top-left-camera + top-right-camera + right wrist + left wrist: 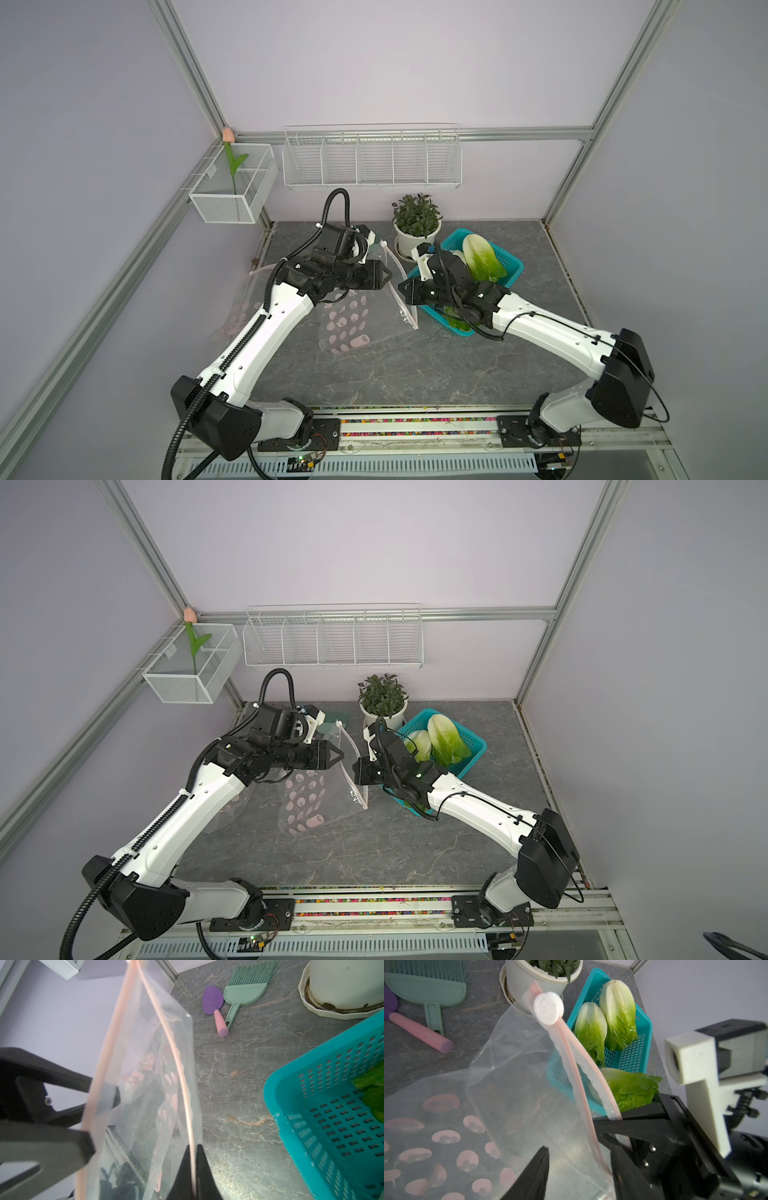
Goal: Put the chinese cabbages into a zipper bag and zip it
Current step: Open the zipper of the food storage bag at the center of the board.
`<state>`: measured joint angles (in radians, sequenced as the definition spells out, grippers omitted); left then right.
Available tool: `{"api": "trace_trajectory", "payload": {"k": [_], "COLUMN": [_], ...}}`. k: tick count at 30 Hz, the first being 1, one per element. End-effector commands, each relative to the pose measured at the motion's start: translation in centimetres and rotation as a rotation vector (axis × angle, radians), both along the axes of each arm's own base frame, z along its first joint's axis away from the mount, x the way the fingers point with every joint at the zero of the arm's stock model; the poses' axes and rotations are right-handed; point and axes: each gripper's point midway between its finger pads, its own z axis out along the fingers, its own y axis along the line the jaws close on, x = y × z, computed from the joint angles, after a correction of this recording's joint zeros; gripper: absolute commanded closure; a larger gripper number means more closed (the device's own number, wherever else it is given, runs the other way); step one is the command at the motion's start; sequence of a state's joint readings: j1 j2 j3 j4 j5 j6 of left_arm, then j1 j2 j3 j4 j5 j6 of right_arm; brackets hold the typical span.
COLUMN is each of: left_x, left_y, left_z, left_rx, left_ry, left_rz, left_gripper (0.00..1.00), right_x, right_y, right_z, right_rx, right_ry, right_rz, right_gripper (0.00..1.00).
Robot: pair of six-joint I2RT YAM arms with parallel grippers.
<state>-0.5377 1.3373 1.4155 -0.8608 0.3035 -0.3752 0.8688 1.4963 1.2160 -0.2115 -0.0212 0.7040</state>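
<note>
The clear zipper bag [353, 316] with pink dots stands lifted at mid-table, its mouth parted. My right gripper [193, 1146] is shut on one pink zip strip of the rim. My left gripper [578, 1146] is open, with the bag's film and the other strip between its fingers. The white slider [548, 1008] sits at the far end of the zip. Three chinese cabbages [618, 1014] [589, 1028] [631, 1086] lie in the teal basket [629, 1057], right of the bag. In both top views the grippers [388, 276] [354, 766] nearly meet at the bag's mouth.
A potted plant [417, 224] in a white pot stands behind the basket [515, 264]. A mint brush [245, 993] and a purple scoop [213, 1000] lie at the back left. Another clear bag [245, 307] lies under the left arm. Wire racks [372, 160] hang on the wall.
</note>
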Motion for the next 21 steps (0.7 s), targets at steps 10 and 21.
{"api": "trace_trajectory", "payload": {"k": [10,21], "left_x": [1.0,2.1], "left_y": [-1.4,-3.2], "left_z": [-2.6,-4.8], "left_rx": [-0.059,-0.099], "left_ry": [0.098,0.150], "left_rz": [0.063,0.038], "left_gripper": [0.43,0.63], "right_x": [0.5,0.4], "right_y": [0.8,0.8], "right_z": [0.5,-0.4], "right_rx": [0.072,0.088], "right_ry": [0.008,0.032], "right_rz": [-0.053,-0.062], "right_gripper": [0.93,0.93]}}
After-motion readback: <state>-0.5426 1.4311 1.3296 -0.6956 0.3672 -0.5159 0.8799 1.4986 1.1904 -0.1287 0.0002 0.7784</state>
